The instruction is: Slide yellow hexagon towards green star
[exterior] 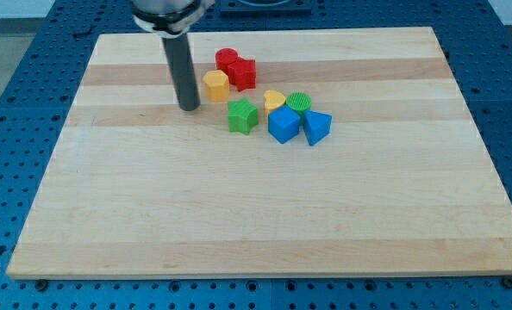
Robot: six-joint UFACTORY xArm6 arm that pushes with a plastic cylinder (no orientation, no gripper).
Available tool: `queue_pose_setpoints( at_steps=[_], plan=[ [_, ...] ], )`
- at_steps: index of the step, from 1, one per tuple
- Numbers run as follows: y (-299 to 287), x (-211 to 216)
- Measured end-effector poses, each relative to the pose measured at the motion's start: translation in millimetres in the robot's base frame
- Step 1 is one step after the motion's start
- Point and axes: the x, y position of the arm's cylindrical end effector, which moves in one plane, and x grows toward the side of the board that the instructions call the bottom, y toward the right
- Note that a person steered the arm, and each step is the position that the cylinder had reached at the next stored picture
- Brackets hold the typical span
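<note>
my tip [189, 108] just left of yellow hexagon [215, 85] | green star [243, 115] close, not touching yet | no jaws on this rig, just a rod

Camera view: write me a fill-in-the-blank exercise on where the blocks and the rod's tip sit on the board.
1. My tip stands just to the view's ____ of the yellow hexagon.
2. The green star lies toward the view's ____ right of that hexagon.
3. The block touching the blue cube on the view's right is coloured ____.
4. Two ____ blocks sit above the hexagon.

Missing words: left; bottom; blue; red
</note>
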Motion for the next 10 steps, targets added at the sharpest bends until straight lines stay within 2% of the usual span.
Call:
queue_pose_setpoints(
  at_steps=[2,3,4,10],
  plan=[
    [-28.4,-11.8],
    [-40.3,-52.9],
    [-37.3,-60.4],
    [51.3,-42.0]
  ],
)
